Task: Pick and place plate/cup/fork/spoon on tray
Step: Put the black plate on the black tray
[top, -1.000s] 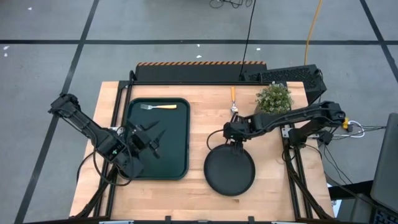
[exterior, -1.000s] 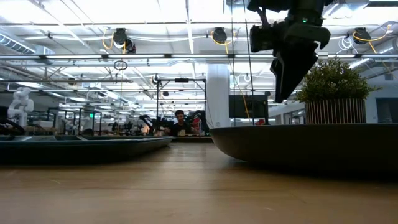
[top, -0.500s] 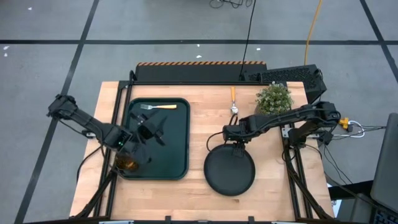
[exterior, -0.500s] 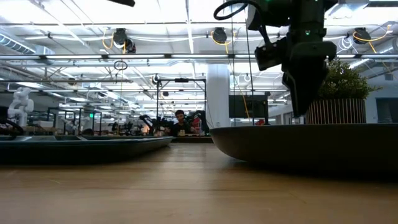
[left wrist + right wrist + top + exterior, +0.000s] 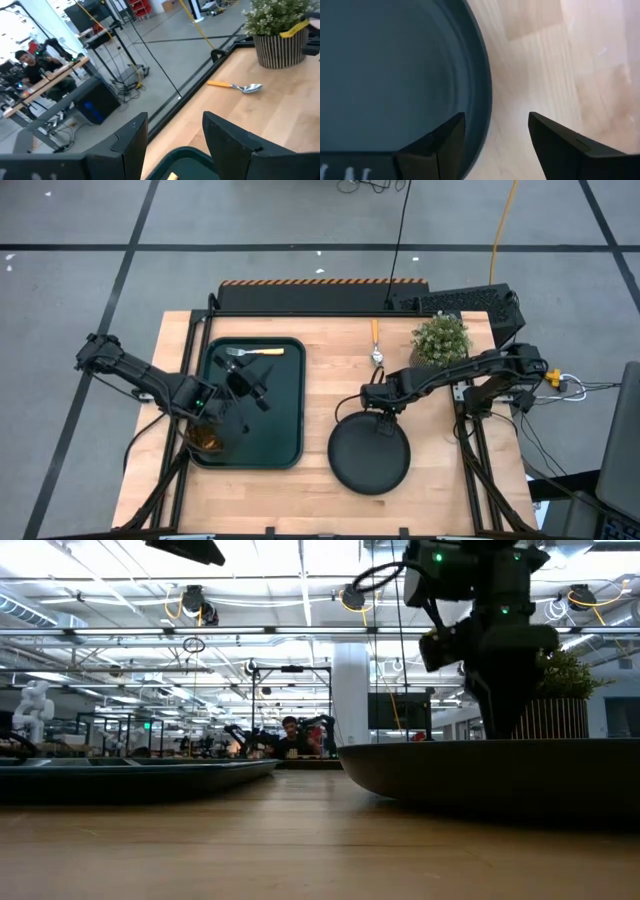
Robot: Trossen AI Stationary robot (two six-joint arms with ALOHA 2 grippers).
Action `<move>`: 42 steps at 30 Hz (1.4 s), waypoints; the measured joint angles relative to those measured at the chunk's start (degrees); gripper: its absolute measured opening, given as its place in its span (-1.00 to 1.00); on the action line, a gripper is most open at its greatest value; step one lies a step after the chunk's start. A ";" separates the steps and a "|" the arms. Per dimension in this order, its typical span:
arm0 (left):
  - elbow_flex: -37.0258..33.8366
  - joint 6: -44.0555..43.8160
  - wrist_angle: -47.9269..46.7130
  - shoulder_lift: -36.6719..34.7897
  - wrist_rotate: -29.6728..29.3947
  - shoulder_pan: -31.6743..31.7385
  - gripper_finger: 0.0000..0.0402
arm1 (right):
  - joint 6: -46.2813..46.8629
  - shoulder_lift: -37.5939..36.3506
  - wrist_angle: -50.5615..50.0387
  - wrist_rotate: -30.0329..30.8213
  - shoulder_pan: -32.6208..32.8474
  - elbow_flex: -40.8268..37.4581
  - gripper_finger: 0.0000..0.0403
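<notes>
The dark round plate (image 5: 369,458) lies flat on the table near its front edge. My right gripper (image 5: 382,418) is open and points down over the plate's far rim (image 5: 485,85), with one finger over the plate's inside and one over the wood. My left gripper (image 5: 256,386) is open and empty above the dark green tray (image 5: 285,420). The fork (image 5: 256,352) lies at the tray's far end. The amber cup (image 5: 205,439) stands in the tray's near left corner. The spoon (image 5: 376,346) lies on the table beside the plant and also shows in the left wrist view (image 5: 239,87). My right gripper stands astride the plate's far rim (image 5: 487,107), coming from above with its fingers pointing down. I cannot tell whether either finger touches the rim. The plate lies flat on the table.
A potted plant (image 5: 441,337) stands at the table's far right, close behind my right arm. A black box (image 5: 470,302) sits behind it. Bare wood lies between the tray and the plate. A person sits in the room beyond (image 5: 290,738).
My left gripper has gone toward the table's far edge over the tray, away from the cup, which now shows standing in the tray's near left corner. My right gripper has come down toward the plate's far rim.
</notes>
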 joint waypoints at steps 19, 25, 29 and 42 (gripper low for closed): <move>0.00 0.94 0.00 0.00 0.53 -0.33 -0.04 | -2.97 0.00 9.72 -4.72 -0.58 -8.22 -0.24; 0.00 0.93 0.00 0.00 0.51 -0.33 -0.04 | -1.98 -0.09 8.78 -9.78 -2.13 -8.55 -0.92; 0.00 0.42 -0.02 0.00 0.51 -0.33 -0.04 | 0.10 -0.09 8.54 -9.90 -3.59 -8.52 -0.97; 0.00 -0.38 -0.51 0.00 1.02 -0.33 -0.04 | 3.03 -0.02 2.56 -9.81 -5.35 0.19 -1.00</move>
